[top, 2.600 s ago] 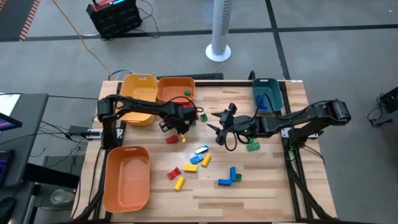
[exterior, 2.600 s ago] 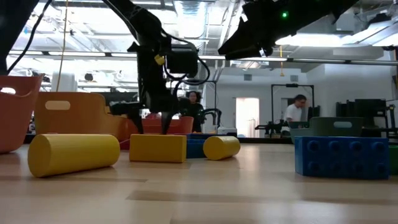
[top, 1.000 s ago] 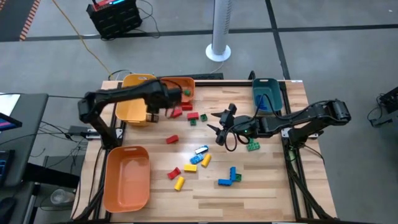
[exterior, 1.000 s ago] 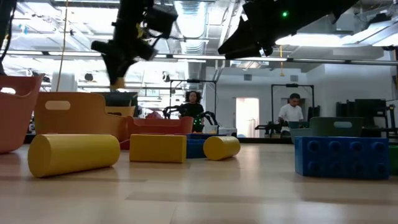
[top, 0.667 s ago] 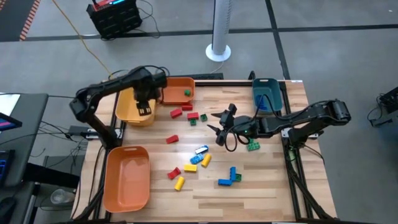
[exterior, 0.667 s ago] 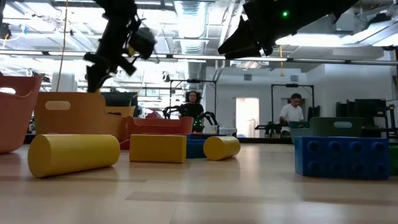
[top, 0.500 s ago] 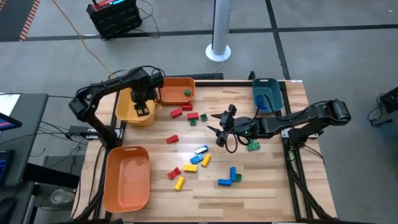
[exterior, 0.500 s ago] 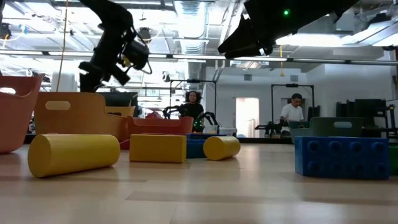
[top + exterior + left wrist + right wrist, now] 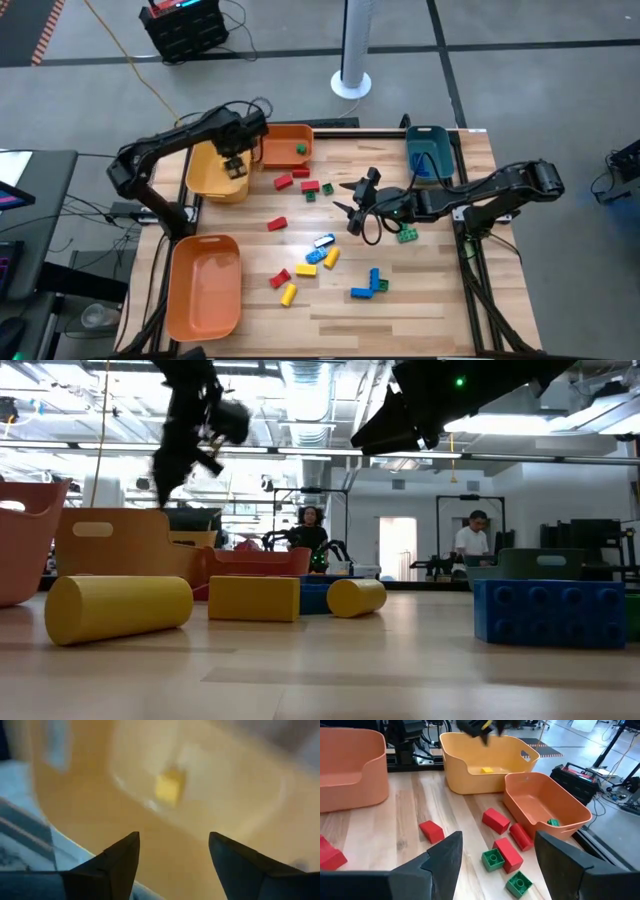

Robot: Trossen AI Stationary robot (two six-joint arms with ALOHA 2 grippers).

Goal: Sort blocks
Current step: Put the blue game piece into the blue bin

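Left end effector (image 9: 236, 166): hovered over the yellow bin (image 9: 205, 176) at the tabletop's far left corner, its fingers spread with nothing between them.
Yellow block (image 9: 168, 789): lay loose on the yellow bin's floor, directly below the left end effector; the right wrist view showed the same piece (image 9: 487, 770) inside that bin.
Right end effector (image 9: 352, 203): waited mid-tabletop with fingers spread wide, empty, a red and green cluster just ahead of it.
Step in hand: a drop into the yellow bin looked finished, to my eye; the sensible follow-up would be lifting straight clear of the bin wall before swinging back toward the loose pile.
Doing it well: I would pick one colour at a time, come down square on a block that sits apart from its neighbours, and avoid nudging the touching ones.
Bins, counted: four, namely the yellow bin, a small orange bin (image 9: 284, 147) beside it, a large orange bin (image 9: 204, 285) nearer the front left, and a teal bin (image 9: 428, 150) beyond the right end effector.
Green block (image 9: 300, 149): one sat in the small orange bin.
Loose blocks (image 9: 322, 254): roughly five red, three yellow, four green and three or four blue on the tabletop, though the touching ones were hard to separate.
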